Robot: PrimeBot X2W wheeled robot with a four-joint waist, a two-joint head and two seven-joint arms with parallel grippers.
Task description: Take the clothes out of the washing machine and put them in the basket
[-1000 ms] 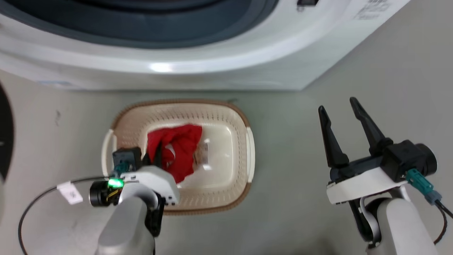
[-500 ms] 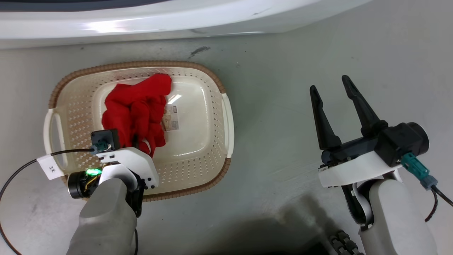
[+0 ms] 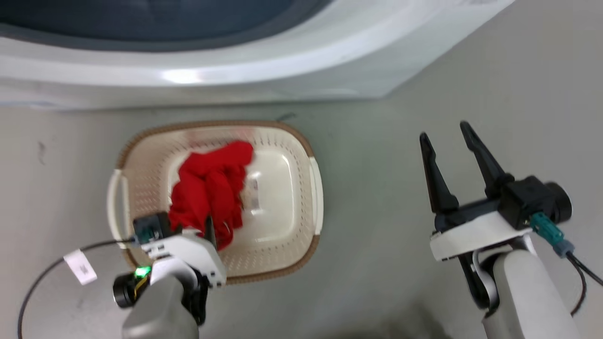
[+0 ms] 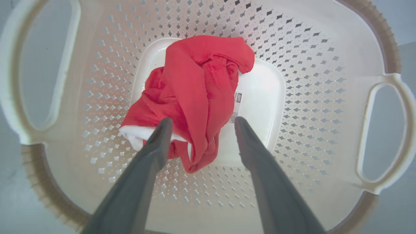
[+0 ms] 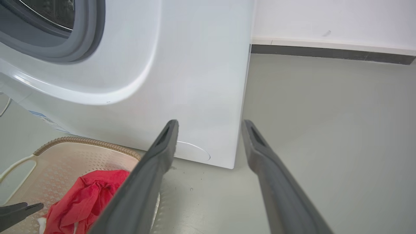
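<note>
Clothes [image 4: 195, 91] sit loose in basket [image 4: 308, 81] since left gripper [image 4: 202, 121] jaws are released; right gripper [image 3: 445, 131], 3 o'clock, idles spread.

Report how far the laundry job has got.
Done: the red clothes lie in the basket. In hand: the left tool hangs open over them, gripping nothing; the right tool is open over the floor. Left: perhaps nothing, though the drum of the washer is mostly out of sight, so more clothes inside cannot be ruled out.

1 garment [image 3: 207, 188], 1 basket [image 3: 282, 256], 1 washer [image 3: 282, 70], 2 grippers: L gripper [image 4: 201, 120], R gripper [image 3: 444, 132]
</note>
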